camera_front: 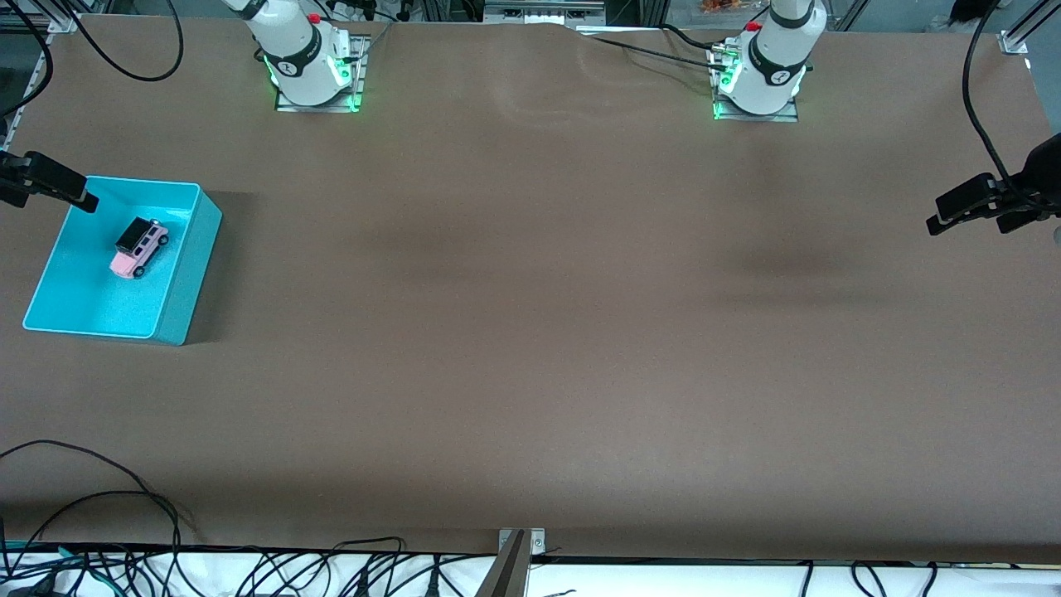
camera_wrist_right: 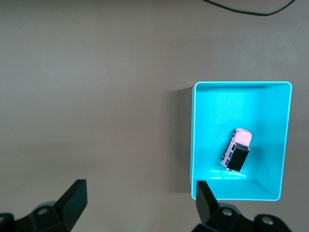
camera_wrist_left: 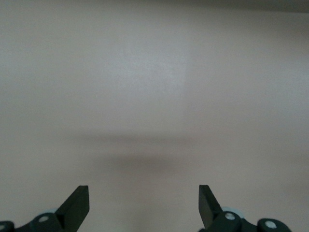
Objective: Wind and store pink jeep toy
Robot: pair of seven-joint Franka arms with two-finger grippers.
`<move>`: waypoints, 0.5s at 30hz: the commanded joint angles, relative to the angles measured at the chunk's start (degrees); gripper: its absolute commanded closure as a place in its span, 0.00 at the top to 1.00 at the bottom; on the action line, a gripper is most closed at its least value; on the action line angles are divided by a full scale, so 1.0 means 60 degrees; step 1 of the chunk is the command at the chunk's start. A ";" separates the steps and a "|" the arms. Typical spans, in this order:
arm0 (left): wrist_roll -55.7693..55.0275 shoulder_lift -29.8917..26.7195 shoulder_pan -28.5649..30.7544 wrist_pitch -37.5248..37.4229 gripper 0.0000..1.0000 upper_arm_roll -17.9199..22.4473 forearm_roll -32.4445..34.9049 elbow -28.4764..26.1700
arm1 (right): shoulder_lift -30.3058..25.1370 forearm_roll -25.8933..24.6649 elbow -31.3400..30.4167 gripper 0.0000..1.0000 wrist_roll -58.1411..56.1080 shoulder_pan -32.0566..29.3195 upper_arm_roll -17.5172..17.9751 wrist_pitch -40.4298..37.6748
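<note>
The pink jeep toy (camera_front: pixel 139 247), pale pink with a black roof, stands on its wheels in the turquoise bin (camera_front: pixel 184 278) at the right arm's end of the table. It also shows in the right wrist view (camera_wrist_right: pixel 236 150), inside the bin (camera_wrist_right: pixel 193 135). My right gripper (camera_wrist_right: pixel 141 200) is open and empty, high over the bare table beside the bin. My left gripper (camera_wrist_left: pixel 144 203) is open and empty, over bare brown table. Both grippers show in the front view; the arm bases do too.
My right gripper hangs by the bin's corner. My left gripper is at the left arm's end. Cables (camera_front: pixel 124 497) and a metal bracket (camera_front: pixel 520 551) lie along the table's front edge.
</note>
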 commanded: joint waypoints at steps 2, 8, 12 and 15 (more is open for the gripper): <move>0.0066 -0.0136 -0.0041 0.0078 1.00 0.0012 0.0060 -0.0142 | 0.0142 0.0190 0.0301 1.00 0.0091 0.0049 -0.0076 -0.0132; 0.0066 -0.0136 -0.0041 0.0078 1.00 0.0012 0.0060 -0.0142 | 0.0142 0.0190 0.0301 1.00 0.0091 0.0064 -0.0076 -0.0132; 0.0066 -0.0136 -0.0041 0.0078 1.00 0.0012 0.0060 -0.0142 | 0.0142 0.0190 0.0301 1.00 0.0091 0.0049 -0.0090 -0.0103; 0.0066 -0.0136 -0.0041 0.0078 1.00 0.0012 0.0060 -0.0142 | 0.0142 0.0175 0.0315 1.00 0.0077 0.0049 -0.0090 -0.0161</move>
